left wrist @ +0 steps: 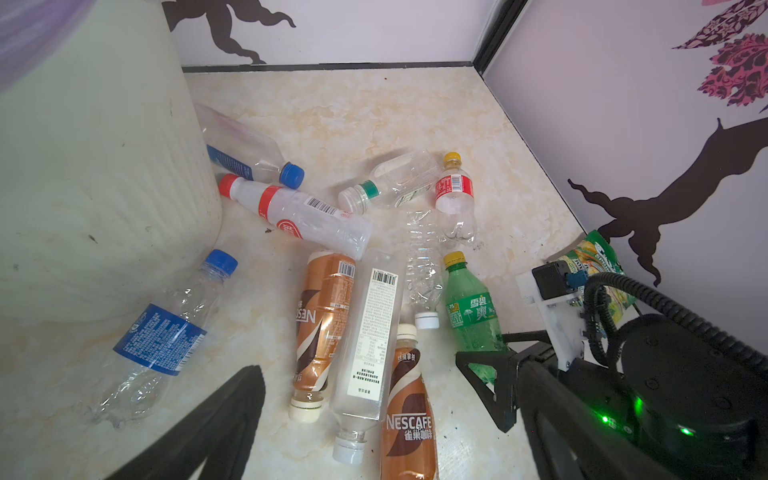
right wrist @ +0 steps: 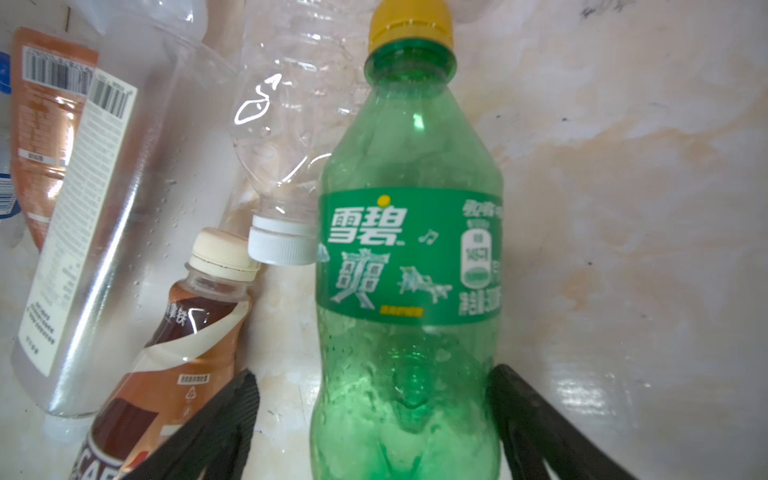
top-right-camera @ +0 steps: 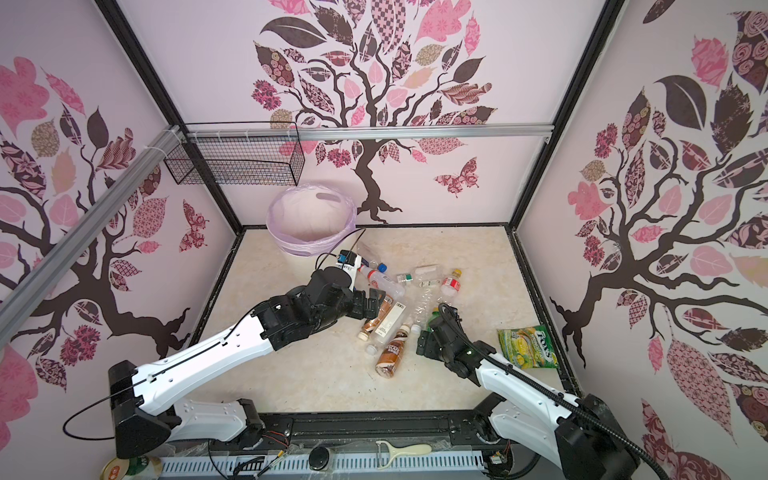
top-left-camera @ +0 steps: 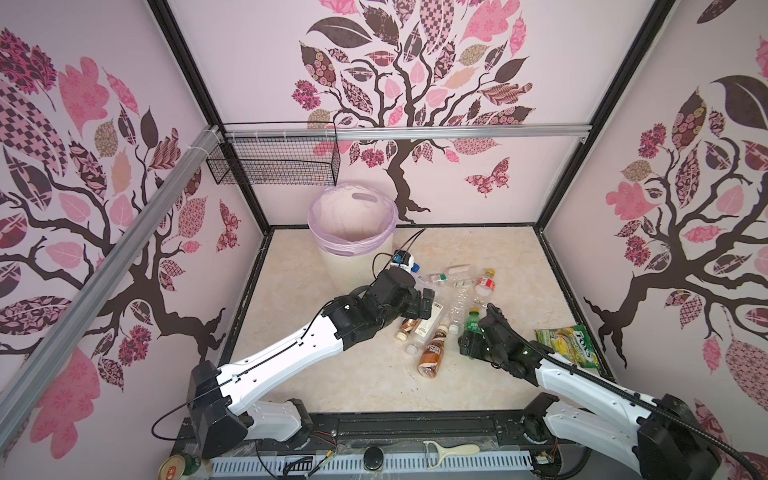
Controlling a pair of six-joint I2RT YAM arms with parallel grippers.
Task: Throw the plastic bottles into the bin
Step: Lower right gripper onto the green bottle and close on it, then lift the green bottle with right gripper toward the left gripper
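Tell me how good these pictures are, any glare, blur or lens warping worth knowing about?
Both top views: even, soft light, but the wide lens splays the corner posts outward. Left wrist view: bottles sharp. Right wrist view: green bottle fills the frame, label edge blurred, glints on the clear bottle, glare on the floor.

The round cream-white ribbed plastic bin (top-left-camera: 338, 270) stands at the back left of the beige marbled tabletop (top-left-camera: 374, 386), below and slightly right of the black wire mesh basket (top-left-camera: 274, 164) hung on the rail (top-left-camera: 415, 134). The small plastic bottles (left wrist: 307, 216) lie heaped just right of the bin and in front of it, several crossing. The green plastic bottle (right wrist: 409, 249) lies at the heap's near right edge, between the fingers (right wrist: 224, 415) of the right gripper (right wrist: 372, 395). The green-yellow snack packet (top-left-camera: 567, 345) lies further right, by the right wall (top-left-camera: 665, 208).
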